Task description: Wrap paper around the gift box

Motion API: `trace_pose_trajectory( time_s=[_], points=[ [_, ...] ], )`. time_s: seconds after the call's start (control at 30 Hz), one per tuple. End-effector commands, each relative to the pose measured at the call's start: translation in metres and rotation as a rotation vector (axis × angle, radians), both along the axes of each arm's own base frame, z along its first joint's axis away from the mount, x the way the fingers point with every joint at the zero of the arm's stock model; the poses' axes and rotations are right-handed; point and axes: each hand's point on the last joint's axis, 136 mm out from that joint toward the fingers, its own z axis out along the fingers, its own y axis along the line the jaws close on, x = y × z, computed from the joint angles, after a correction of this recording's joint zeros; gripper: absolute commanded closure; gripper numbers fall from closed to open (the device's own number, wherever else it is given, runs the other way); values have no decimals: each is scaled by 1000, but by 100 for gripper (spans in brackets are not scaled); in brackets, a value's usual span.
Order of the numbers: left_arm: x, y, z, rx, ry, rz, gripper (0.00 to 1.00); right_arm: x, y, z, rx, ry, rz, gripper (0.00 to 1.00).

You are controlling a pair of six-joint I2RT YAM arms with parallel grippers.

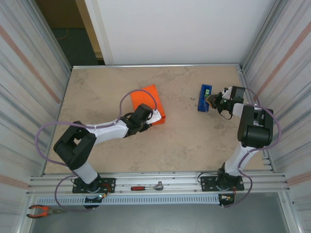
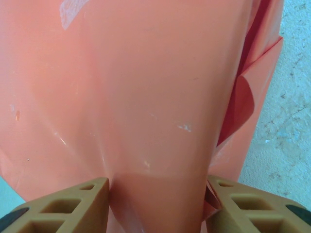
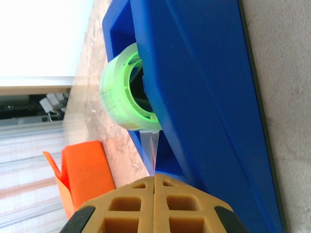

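Note:
The gift box (image 1: 148, 104) lies left of the table's middle, covered in the orange paper (image 2: 146, 97). My left gripper (image 1: 146, 120) sits at its near edge. Its tan fingers (image 2: 82, 204) press against both sides of the paper-covered box, with the left gripper (image 2: 158, 194) half open. A loose paper flap (image 2: 243, 102) stands out on the right. My right gripper (image 1: 214, 100) is at the blue tape dispenser (image 3: 204, 97). The right gripper (image 3: 154, 177) is shut on a strip of clear tape (image 3: 151, 148) that runs from the green roll (image 3: 124, 92). The box (image 3: 85, 170) shows beyond it.
The blue tape dispenser (image 1: 205, 97) stands at the right of the table, close to the corrugated side wall (image 1: 282, 63). A red-handled tool (image 1: 147, 187) lies on the front rail, and orange pliers (image 1: 41, 210) rest at the lower left.

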Motion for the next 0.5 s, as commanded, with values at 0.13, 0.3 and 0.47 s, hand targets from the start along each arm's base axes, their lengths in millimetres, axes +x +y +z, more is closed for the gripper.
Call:
trace_pose_trajectory(
  time_s=[0.13, 0.3, 0.47],
  points=[
    [-27, 9, -40, 64, 155, -18, 50, -31, 37, 50, 110, -54, 89, 100],
    [-26, 9, -39, 63, 155, -18, 50, -50, 41, 51, 95, -51, 81, 100],
    [-27, 8, -40, 65, 157, -19, 50, -66, 39, 41, 74, -25, 54, 100]
  ],
)
